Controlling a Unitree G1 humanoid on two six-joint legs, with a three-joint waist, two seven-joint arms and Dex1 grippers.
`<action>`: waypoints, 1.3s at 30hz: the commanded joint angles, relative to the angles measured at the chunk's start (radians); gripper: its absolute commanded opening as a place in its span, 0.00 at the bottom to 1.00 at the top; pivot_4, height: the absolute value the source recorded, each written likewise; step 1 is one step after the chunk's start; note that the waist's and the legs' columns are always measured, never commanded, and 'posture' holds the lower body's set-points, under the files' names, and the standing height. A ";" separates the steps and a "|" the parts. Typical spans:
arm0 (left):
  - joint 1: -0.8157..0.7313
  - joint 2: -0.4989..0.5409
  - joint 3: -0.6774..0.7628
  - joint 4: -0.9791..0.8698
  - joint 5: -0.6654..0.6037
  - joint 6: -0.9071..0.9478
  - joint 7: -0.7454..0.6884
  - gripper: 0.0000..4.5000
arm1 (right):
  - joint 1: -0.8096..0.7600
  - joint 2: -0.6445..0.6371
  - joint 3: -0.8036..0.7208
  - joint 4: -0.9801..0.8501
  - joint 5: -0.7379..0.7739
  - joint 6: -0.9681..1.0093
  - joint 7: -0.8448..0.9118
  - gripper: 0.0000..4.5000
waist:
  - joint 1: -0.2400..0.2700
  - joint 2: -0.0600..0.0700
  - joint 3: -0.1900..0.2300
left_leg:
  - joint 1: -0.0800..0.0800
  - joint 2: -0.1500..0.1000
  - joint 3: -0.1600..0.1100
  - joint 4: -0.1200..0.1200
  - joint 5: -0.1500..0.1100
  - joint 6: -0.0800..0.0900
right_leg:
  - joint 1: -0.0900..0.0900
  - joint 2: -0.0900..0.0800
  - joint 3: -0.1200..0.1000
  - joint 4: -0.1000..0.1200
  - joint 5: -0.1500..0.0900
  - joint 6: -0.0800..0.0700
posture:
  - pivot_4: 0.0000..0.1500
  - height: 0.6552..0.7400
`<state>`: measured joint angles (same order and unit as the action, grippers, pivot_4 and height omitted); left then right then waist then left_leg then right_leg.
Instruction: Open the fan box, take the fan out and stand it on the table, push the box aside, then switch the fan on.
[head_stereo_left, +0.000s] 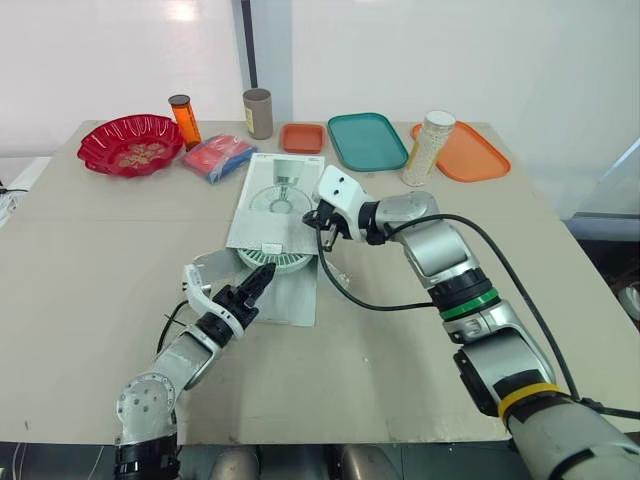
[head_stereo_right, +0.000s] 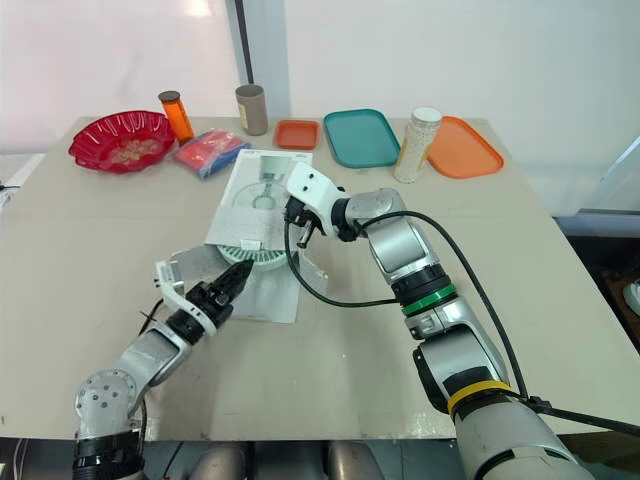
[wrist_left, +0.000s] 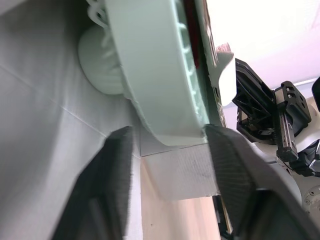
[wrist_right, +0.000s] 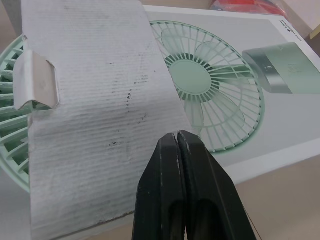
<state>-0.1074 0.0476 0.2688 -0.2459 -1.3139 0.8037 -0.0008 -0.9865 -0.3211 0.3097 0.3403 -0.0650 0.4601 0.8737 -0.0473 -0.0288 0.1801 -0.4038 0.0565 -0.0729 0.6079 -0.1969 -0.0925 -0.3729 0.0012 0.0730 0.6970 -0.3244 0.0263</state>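
Observation:
The white fan box lies flat mid-table, its near end open with flaps spread. The pale green fan pokes out of that opening. My left gripper is open just in front of the opening; in the left wrist view its fingers straddle the lower rim of the fan without closing on it. My right gripper is shut, its tips resting at the edge of the top flap beside the printed fan picture, nothing held between them.
Along the far edge stand a red bowl, an orange bottle, a tan cylinder, a red-blue packet, a small orange tray, a teal tray, a white bottle and an orange tray.

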 joint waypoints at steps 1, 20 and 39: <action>-0.001 -0.004 -0.003 0.007 0.002 -0.018 0.003 0.84 | 0.004 0.001 0.004 -0.012 -0.001 -0.001 0.003 0.00 | 0.000 0.000 0.000 | 0.000 0.000 0.000 0.000 0.000 0.000 | 0.000 0.000 0.000 0.000 0.000 0.000 | 1.00 1.00; -0.081 -0.031 0.000 0.110 0.031 -0.068 -0.058 0.38 | 0.009 -0.010 0.013 -0.021 -0.008 -0.006 0.014 0.00 | 0.001 0.000 0.000 | 0.000 0.000 0.000 0.000 0.000 0.000 | 0.000 0.000 0.000 0.000 0.000 0.000 | 1.00 1.00; 0.233 0.059 0.009 -0.227 -0.253 0.009 0.106 0.46 | 0.012 0.004 0.013 -0.040 -0.001 0.018 0.016 0.00 | -0.002 0.000 0.000 | 0.001 0.000 0.000 -0.002 0.000 0.000 | 0.000 0.000 0.001 -0.001 0.000 0.000 | 1.00 1.00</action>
<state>0.0572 0.0911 0.2640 -0.3799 -1.4920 0.8177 0.0938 -0.9842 -0.3174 0.3164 0.3191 -0.0656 0.4682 0.8902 -0.0495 -0.0288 0.1801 -0.4029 0.0566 -0.0725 0.6060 -0.1970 -0.0930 -0.3730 0.0010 0.0740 0.6961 -0.3245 0.0265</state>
